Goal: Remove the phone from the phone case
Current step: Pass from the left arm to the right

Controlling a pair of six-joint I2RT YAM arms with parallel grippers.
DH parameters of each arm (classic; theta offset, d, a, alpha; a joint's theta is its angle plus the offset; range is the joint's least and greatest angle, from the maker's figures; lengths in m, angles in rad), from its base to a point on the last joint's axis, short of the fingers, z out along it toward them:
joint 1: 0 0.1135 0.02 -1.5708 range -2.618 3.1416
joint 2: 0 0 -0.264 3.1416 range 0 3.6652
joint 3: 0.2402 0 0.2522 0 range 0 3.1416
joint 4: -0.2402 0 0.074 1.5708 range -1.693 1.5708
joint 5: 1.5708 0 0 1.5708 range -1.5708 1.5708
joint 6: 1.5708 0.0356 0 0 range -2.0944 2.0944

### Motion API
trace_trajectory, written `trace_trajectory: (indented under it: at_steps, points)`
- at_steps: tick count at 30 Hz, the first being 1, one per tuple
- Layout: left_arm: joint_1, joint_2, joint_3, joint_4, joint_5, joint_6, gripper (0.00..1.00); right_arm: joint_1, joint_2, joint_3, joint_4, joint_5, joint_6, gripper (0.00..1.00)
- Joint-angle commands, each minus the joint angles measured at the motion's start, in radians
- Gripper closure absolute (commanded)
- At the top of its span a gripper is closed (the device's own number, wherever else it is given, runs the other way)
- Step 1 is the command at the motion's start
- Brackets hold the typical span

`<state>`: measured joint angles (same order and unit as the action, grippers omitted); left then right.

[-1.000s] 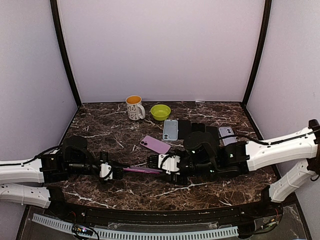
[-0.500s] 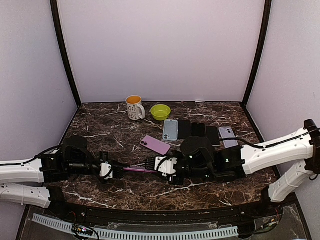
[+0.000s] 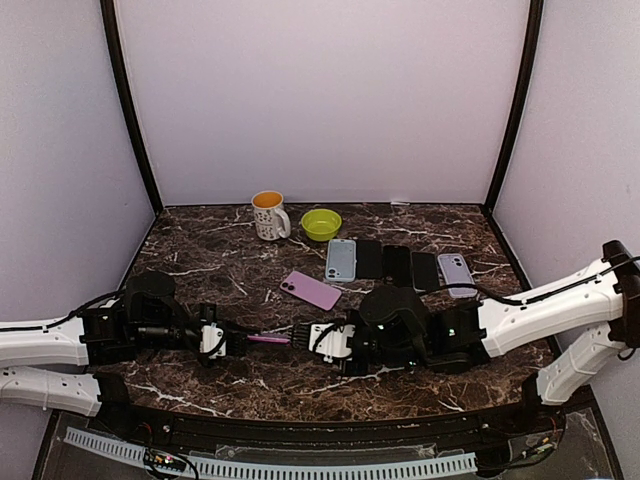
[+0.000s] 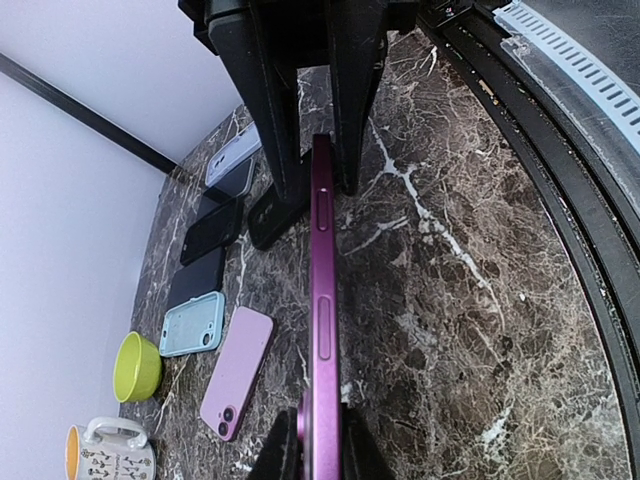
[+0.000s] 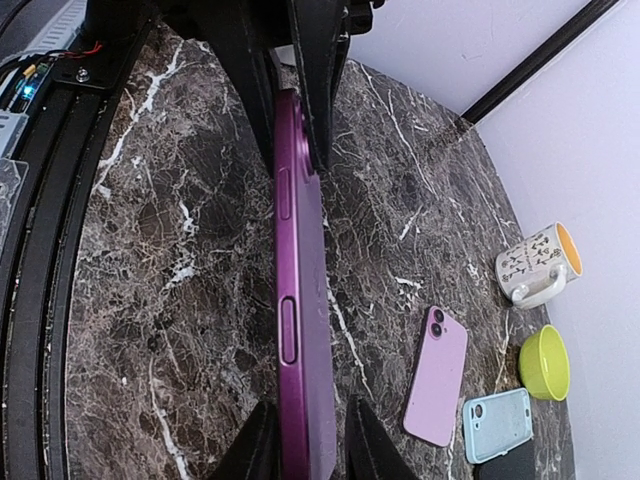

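Holding the slim purple case (image 3: 268, 339) edge-on over the counter's (image 3: 200, 262) near middle, our left hand (image 4: 310, 452) clamps one end. Our right hand (image 5: 305, 442) straddles the other; we cannot tell if it grips. The counter's near edge runs close.

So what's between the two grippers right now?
A purple phone, on edge, bridges the left gripper and right gripper. The top view shows it, and both wrist views look along its side.
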<state>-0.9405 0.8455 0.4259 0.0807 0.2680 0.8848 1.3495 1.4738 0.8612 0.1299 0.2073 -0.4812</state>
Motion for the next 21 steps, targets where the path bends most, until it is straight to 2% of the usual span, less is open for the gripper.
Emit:
trace_trajectory:
  at_steps: [1, 7, 14, 17, 19, 20, 21]
  points:
    - [0.003, -0.006, 0.043, 0.080, 0.007, -0.026, 1.00, 0.022, 0.011, -0.028, 0.074, 0.050, -0.005, 0.78]
    - [0.003, -0.006, 0.043, 0.082, 0.015, -0.032, 1.00, 0.040, 0.014, -0.050, 0.117, 0.091, -0.012, 0.84]
    - [0.002, -0.004, 0.043, 0.079, 0.022, -0.032, 1.00, 0.056, 0.019, -0.065, 0.183, 0.126, -0.007, 0.99]
    - [0.002, -0.006, 0.040, 0.077, 0.029, -0.026, 0.99, 0.055, 0.022, -0.064, 0.188, 0.139, 0.001, 1.00]
    - [0.002, -0.006, 0.038, 0.072, 0.034, -0.012, 0.82, 0.055, 0.021, -0.059, 0.187, 0.173, 0.023, 1.00]
    - [0.003, -0.007, 0.036, 0.072, 0.035, -0.008, 0.67, 0.056, 0.019, -0.058, 0.181, 0.188, 0.037, 1.00]
    - [0.003, -0.008, 0.033, 0.071, 0.036, 0.000, 0.59, 0.056, 0.015, -0.059, 0.178, 0.198, 0.042, 1.00]
